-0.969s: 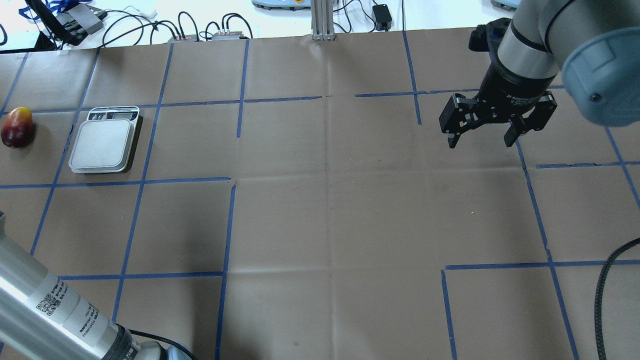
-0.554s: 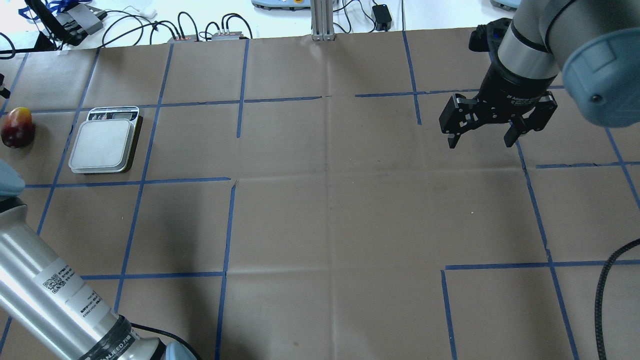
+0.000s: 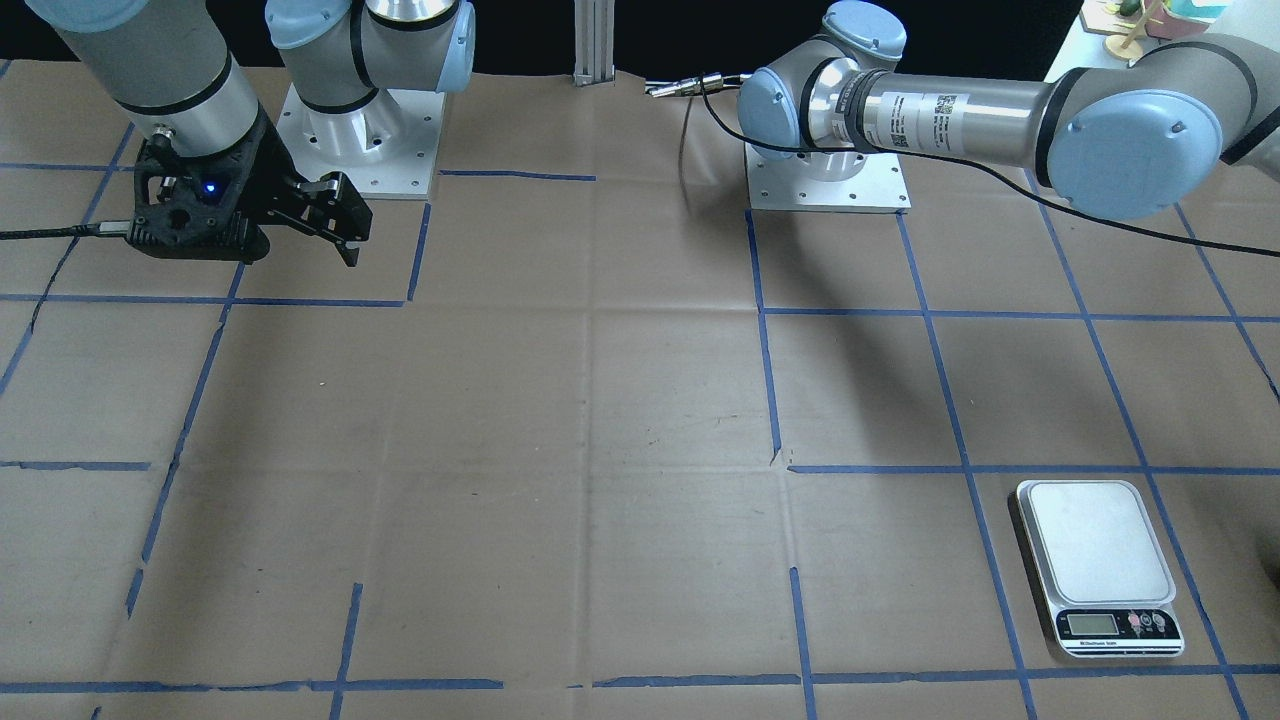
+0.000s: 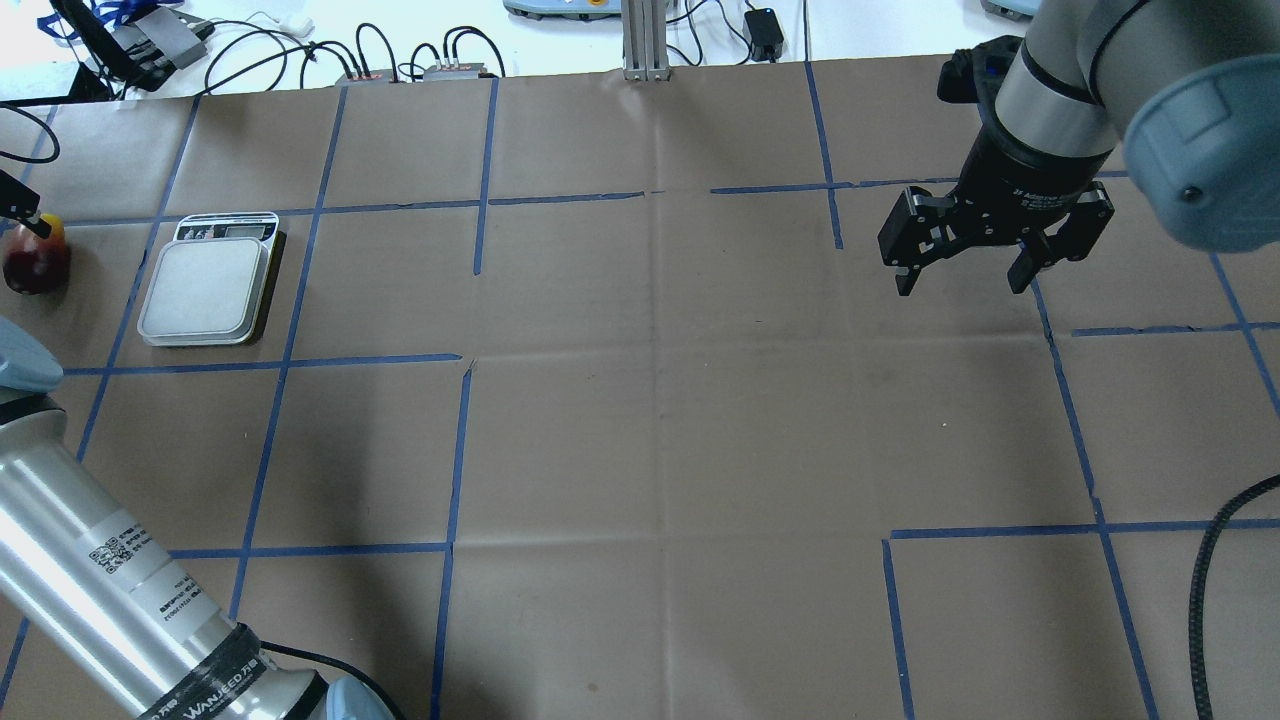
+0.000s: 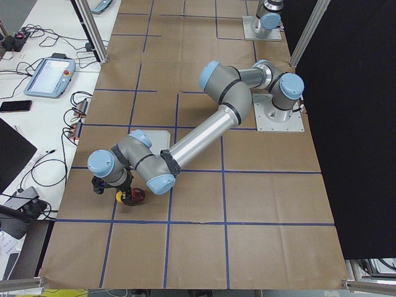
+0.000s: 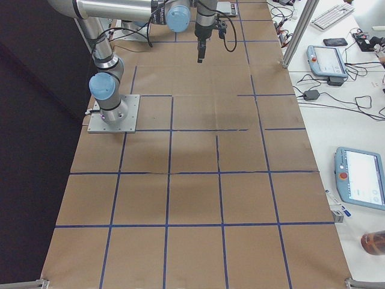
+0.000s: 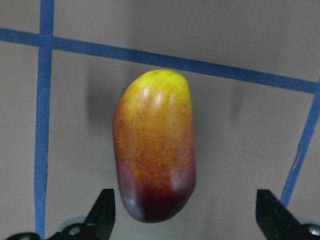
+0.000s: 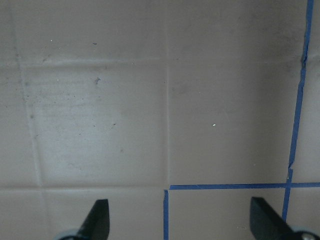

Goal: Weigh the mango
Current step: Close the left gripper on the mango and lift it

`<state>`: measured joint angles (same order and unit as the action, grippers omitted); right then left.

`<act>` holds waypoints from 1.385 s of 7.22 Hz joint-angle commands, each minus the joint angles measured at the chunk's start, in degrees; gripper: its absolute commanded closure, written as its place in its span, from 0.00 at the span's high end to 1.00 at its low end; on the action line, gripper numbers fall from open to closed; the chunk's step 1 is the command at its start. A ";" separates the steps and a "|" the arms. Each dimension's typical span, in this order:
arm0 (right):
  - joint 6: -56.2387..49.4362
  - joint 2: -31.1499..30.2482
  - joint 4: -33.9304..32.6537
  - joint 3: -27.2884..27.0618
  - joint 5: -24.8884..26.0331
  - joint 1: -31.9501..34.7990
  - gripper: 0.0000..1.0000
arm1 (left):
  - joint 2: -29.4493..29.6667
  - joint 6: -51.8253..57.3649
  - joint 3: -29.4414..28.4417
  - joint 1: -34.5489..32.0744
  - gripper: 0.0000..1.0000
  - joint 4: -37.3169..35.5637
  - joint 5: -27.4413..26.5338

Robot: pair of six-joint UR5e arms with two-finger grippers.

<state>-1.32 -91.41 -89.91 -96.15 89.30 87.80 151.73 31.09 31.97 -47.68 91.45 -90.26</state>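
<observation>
The mango lies on the brown paper, yellow end away from the wrist camera and dark red end towards it. It also shows at the overhead view's far left edge and in the exterior left view. My left gripper is open and hangs over the mango, with a finger on each side of the dark red end and apart from it. Only a bit of it shows in the overhead view. The white scale stands empty just right of the mango. My right gripper is open and empty, far to the right.
The scale also shows in the front view, display towards the operators' side. Blue tape lines grid the paper. Cables and boxes lie beyond the table's far edge. A black cable hangs at the right.
My left arm has swung in along the left edge and its gripper has come over the mango. The mango, the scale and the right arm have not moved.
</observation>
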 commanded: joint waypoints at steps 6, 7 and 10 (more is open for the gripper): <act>0.00 0.00 0.00 0.00 0.00 0.00 1.00 | 4.01 -2.44 -0.86 0.13 0.80 -2.50 0.26; 0.00 0.00 0.00 0.00 0.00 0.00 1.00 | 4.01 -2.44 -0.86 0.13 0.62 -2.51 0.17; 0.00 0.00 0.00 0.00 0.00 0.00 1.00 | 1.65 -2.35 -1.21 -0.13 0.42 -1.90 0.00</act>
<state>-1.32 -91.41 -89.91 -96.15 89.30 87.80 154.81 28.73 30.95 -47.62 89.10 -90.16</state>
